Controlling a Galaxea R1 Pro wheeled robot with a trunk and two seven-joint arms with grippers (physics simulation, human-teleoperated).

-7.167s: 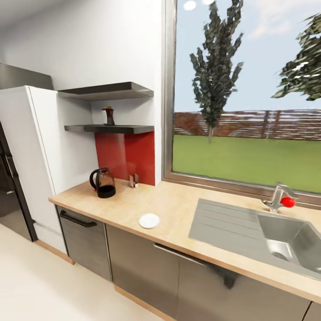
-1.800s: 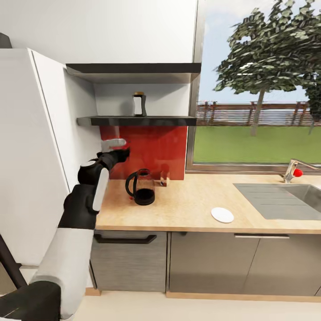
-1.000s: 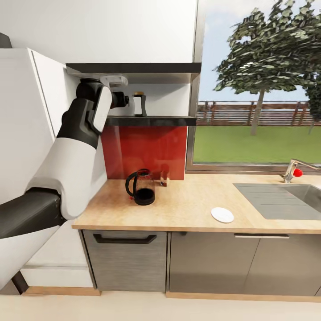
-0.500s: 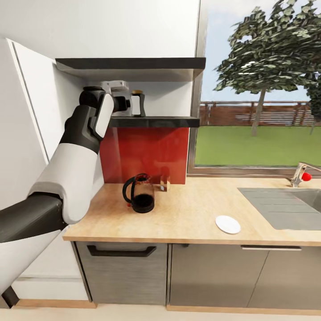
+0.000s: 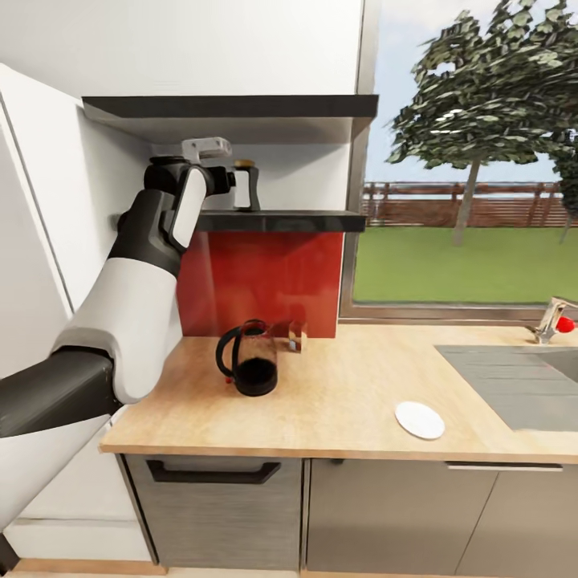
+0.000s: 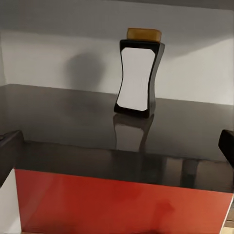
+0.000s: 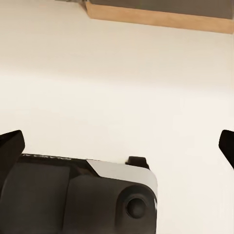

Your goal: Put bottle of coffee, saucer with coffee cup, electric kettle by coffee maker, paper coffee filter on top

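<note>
Gripper fingertips of the left gripper (image 5: 233, 183) stood spread wide, dark tips at either edge of the left wrist view, holding and touching nothing. It was raised level with the kitchen shelf (image 5: 273, 220), just beside the one bottle of coffee (image 5: 245, 185), which stood upright on that dark slab; in the left wrist view the bottle (image 6: 139, 73) stood apart from the fingers. A second dark slab hung above the first. Below, on the surface (image 5: 337, 401), one electric kettle (image 5: 247, 368) stood upright near the red backsplash, and further right lay one saucer (image 5: 419, 420), well apart from the kettle. The right gripper (image 7: 117, 146) hung over pale floor, tips spread wide, empty.
</note>
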